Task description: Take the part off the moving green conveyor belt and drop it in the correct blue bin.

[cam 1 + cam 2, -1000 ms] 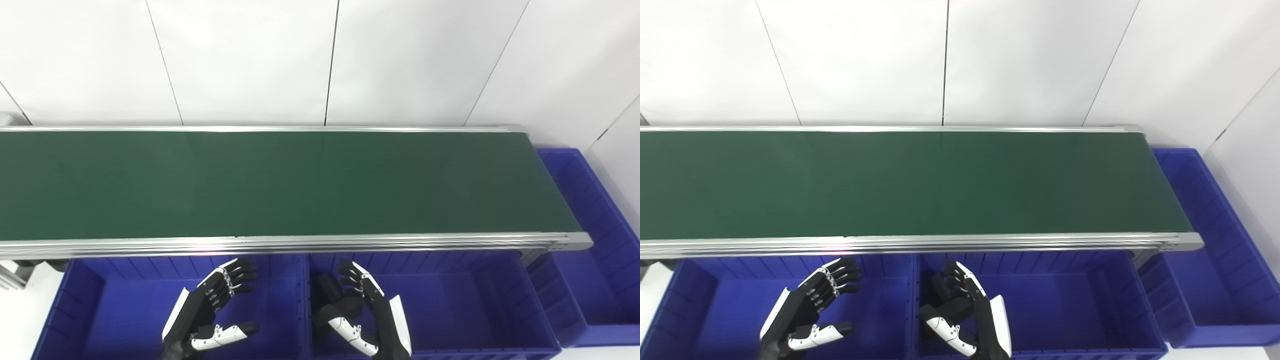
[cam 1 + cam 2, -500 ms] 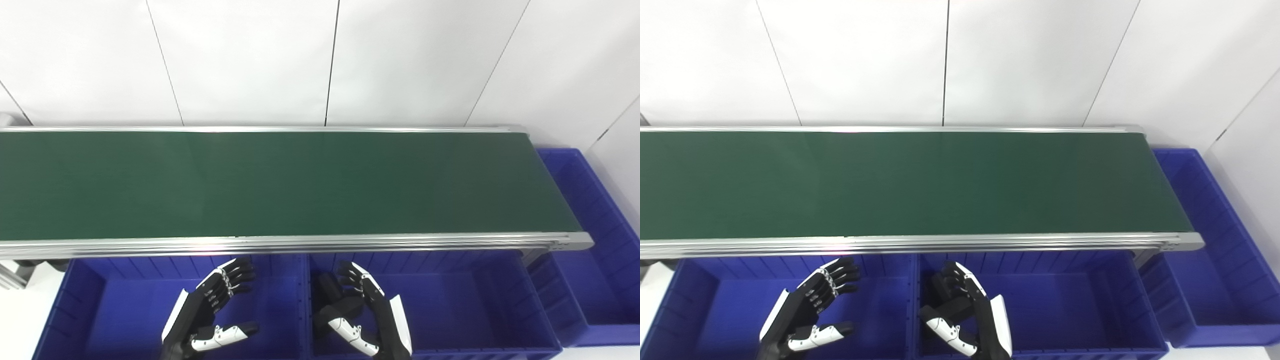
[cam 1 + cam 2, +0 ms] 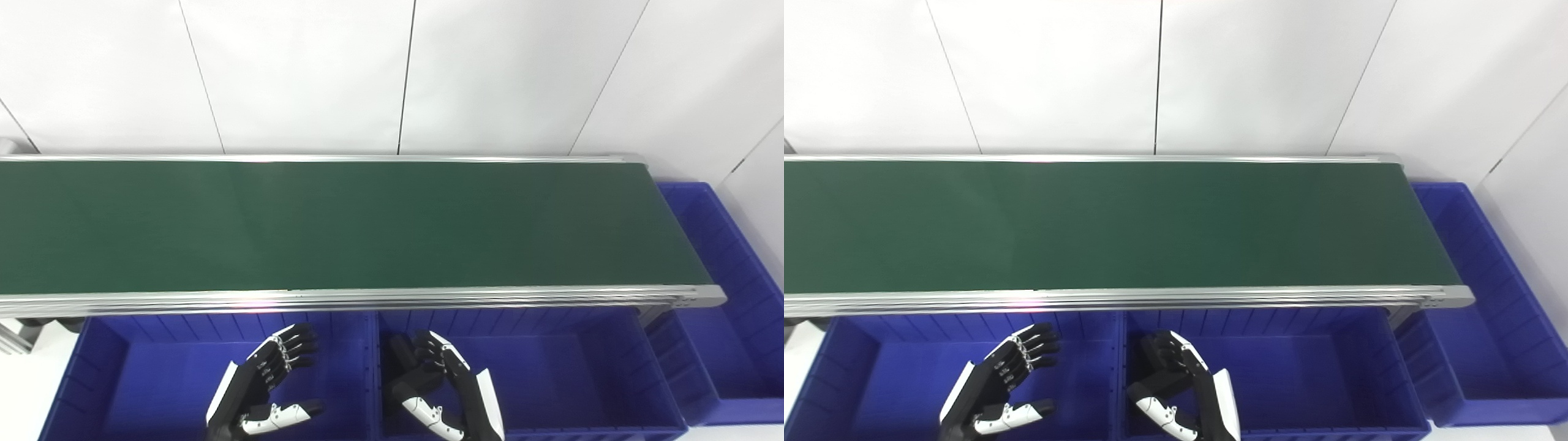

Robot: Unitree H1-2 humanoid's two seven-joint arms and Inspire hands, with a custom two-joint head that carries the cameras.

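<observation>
The green conveyor belt (image 3: 343,223) runs across the middle with no part on it. My left hand (image 3: 263,383) is open and empty, low over the left front blue bin (image 3: 122,380). My right hand (image 3: 444,389) is open and empty, low over the left end of the middle front blue bin (image 3: 569,373). Both hands are black and white, palms facing each other, below the belt's front rail. Both hands also show in the right eye view, the left hand (image 3: 998,380) and the right hand (image 3: 1182,389).
A third blue bin (image 3: 729,294) stands at the belt's right end. The belt's aluminium front rail (image 3: 367,299) overhangs the back of the front bins. A white panelled wall (image 3: 398,73) rises behind the belt.
Both hands have dropped slightly lower toward the bottom edge and shifted a little. No part has appeared on the belt.
</observation>
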